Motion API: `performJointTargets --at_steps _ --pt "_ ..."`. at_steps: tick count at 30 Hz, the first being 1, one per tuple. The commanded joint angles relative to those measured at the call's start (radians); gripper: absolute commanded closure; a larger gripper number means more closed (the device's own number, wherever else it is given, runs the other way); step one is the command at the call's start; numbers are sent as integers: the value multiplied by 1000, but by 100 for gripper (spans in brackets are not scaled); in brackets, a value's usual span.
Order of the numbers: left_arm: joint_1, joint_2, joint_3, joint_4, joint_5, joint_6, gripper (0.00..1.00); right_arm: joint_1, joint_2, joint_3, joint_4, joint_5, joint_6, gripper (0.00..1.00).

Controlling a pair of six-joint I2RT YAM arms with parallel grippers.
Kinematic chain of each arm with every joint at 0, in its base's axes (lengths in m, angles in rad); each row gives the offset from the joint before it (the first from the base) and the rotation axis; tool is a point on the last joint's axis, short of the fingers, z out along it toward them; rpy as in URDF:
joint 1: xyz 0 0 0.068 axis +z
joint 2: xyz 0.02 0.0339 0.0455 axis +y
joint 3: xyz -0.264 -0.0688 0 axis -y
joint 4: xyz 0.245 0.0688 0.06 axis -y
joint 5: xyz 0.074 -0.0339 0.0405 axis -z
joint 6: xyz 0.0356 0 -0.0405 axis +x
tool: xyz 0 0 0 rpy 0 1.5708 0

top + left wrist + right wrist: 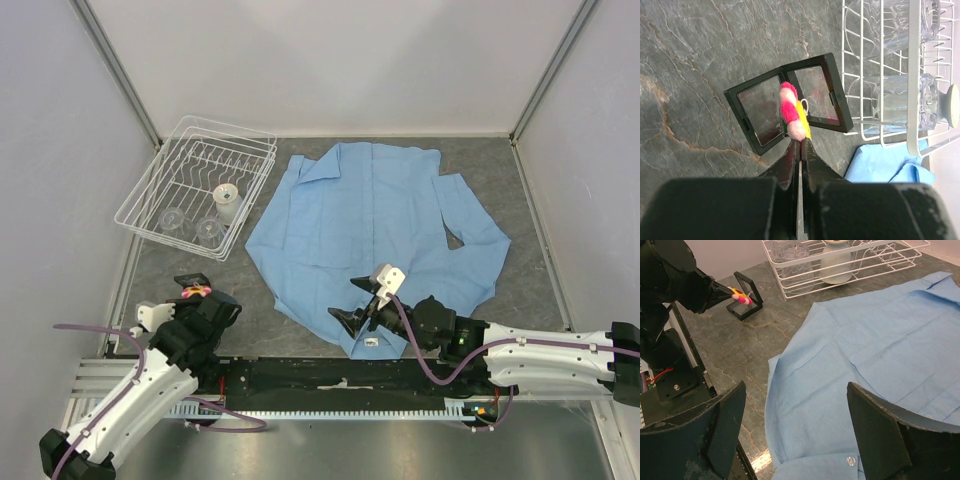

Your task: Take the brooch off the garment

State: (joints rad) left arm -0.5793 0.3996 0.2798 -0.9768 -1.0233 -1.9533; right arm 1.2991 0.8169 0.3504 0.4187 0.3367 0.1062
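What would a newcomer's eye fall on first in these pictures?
Probably the bright pink and yellow brooch, pinched in the shut left gripper above an open black case at the near left. Next, the big light blue garment spread flat in the middle, with the open right gripper over its near edge.

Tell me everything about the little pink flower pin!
The brooch is a small, fuzzy-looking flower with bright pink and paler pink petals, yellow beside them and a tiny loop at one edge. It is seen edge-on, pinched in the shut left gripper and held over an open black case on the grey stone-look table. It is off the blue garment.
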Motion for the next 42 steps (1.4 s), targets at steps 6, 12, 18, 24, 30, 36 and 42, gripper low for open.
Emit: performJointTargets --at_steps 6,12,18,24,30,36,42 --pt "6 25 -19 10 -169 -153 98 -4 -18 -10 51 -11 18 12" --pt "6 25 -48 16 -181 -183 98 -4 -18 -11 51 -22 21 12" --pt "6 41 -64 38 -202 -196 98 -6 -13 -13 52 -28 21 12" --pt "6 39 -65 39 -216 -197 98 -6 -15 -13 54 -28 24 12" --pt "6 48 -90 113 -219 -191 98 -6 -19 -13 51 -33 26 11" --pt "9 90 -102 179 -225 -196 98 -8 -21 -14 51 -36 27 12" --pt "12 179 -73 121 -219 -295 98 -8 -30 -16 48 -36 30 12"
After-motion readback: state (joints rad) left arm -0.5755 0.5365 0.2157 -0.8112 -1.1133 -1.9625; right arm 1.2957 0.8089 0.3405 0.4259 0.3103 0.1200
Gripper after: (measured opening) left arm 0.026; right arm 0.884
